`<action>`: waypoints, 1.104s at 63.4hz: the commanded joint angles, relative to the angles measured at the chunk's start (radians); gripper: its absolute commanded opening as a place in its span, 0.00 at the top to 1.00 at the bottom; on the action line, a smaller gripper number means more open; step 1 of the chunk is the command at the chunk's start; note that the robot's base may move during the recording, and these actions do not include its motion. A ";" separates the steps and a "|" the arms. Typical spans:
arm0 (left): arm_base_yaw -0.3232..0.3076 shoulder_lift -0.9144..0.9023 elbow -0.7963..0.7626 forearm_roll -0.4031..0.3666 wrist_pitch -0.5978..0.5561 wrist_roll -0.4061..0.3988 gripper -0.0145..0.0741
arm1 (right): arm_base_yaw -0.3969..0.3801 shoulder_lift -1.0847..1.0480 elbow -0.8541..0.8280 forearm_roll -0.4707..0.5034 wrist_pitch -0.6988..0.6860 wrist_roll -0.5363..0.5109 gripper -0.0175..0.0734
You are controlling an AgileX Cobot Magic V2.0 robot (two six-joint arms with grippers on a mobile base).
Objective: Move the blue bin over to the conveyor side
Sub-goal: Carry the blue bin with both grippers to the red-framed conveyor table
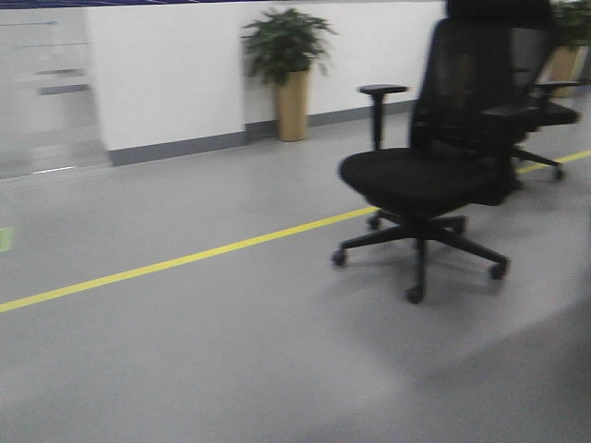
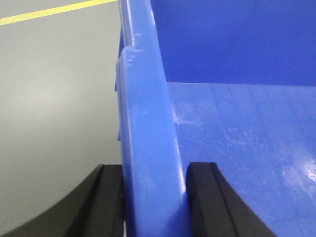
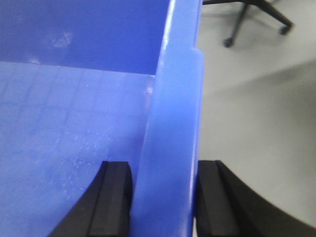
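Grey floor (image 1: 231, 351) fills our front view, crossed by a yellow line (image 1: 185, 259), with a black office chair (image 1: 434, 175) and a potted plant (image 1: 286, 65) behind. At our left wrist, the left gripper (image 2: 155, 197) clamps the blue bin (image 2: 148, 113) by its side wall, one finger inside and one outside. At our right wrist, the right gripper (image 3: 164, 197) pinches the other side wall likewise.

front: looks outward, wide | wrists: close, share blue bin (image 2: 148, 123) interior
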 commanded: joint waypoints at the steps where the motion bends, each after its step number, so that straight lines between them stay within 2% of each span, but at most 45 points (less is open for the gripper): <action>1: -0.002 -0.021 -0.014 -0.005 -0.096 0.022 0.86 | -0.003 -0.018 -0.015 -0.041 -0.094 -0.022 0.90; 70: -0.002 -0.021 -0.014 -0.005 -0.096 0.022 0.86 | -0.003 -0.018 -0.015 -0.041 -0.113 -0.022 0.90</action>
